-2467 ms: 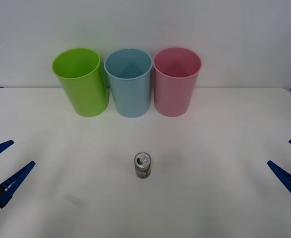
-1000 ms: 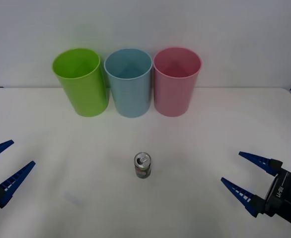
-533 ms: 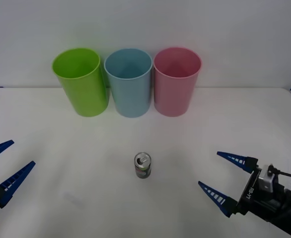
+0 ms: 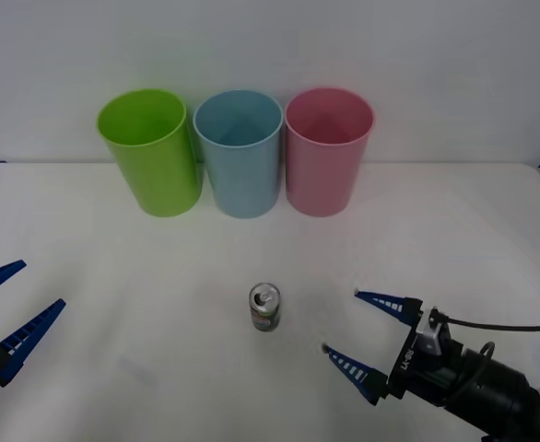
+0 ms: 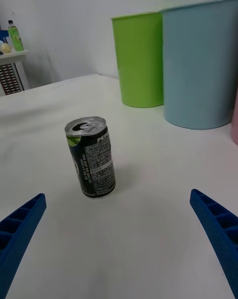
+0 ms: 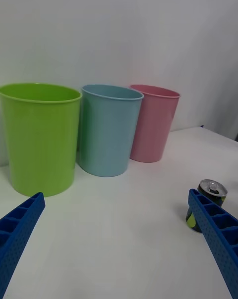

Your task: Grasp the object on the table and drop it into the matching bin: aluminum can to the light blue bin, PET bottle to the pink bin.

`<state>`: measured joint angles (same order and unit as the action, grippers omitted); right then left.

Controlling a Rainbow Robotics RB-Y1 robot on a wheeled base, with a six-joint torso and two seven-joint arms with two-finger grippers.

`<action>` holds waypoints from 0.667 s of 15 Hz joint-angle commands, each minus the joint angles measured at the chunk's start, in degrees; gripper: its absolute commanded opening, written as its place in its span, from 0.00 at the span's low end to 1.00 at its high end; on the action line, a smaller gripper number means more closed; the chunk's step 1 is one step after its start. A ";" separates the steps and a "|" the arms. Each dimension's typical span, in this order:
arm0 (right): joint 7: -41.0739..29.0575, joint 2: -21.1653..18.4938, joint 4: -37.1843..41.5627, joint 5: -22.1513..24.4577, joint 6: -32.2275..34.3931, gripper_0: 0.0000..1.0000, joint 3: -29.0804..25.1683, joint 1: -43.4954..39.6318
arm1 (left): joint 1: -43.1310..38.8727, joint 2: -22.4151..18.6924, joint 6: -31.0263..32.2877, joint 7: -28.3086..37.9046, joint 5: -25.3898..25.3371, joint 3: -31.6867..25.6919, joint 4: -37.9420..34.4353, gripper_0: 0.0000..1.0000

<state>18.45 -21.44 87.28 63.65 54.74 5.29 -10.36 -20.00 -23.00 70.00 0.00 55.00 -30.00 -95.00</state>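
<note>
The aluminum can [image 4: 264, 308] stands upright on the white table [image 4: 113, 276], silver top with pull-tab, dark labelled body [image 5: 91, 156]; it also peeks beside a finger as the can [image 6: 209, 190]. My right gripper [image 4: 356, 322] is open, low over the table just right of the can, pointing at it, with a gap between. The light blue bin [image 4: 240, 153] stands at the back centre, the pink bin [image 4: 326, 151] to its right. My left gripper [image 4: 3, 308] is open at the table's left edge, far from the can.
A lime green bin [image 4: 150, 151] stands left of the light blue bin [image 5: 201, 64], the three touching in a row against the white wall. A shelf with a bottle [image 5: 15, 35] shows far off in the right wrist view.
My right arm has swept in from the right edge toward the can, fingers still open. The can, bins and left arm have not moved.
</note>
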 commanded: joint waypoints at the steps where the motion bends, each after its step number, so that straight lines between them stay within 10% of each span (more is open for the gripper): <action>1: 1.50 0.70 -0.35 -0.02 -4.03 1.00 2.98 0.60 | 0.00 0.00 0.00 0.00 0.00 0.00 0.00 1.00; 10: 4.76 4.30 -6.07 1.04 -7.02 1.00 6.32 4.56 | 0.00 0.00 0.00 0.00 0.00 0.00 0.00 1.00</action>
<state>23.00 -17.29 81.53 64.69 48.12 11.23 -6.10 -20.00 -23.00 70.00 0.00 55.00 -30.00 -95.00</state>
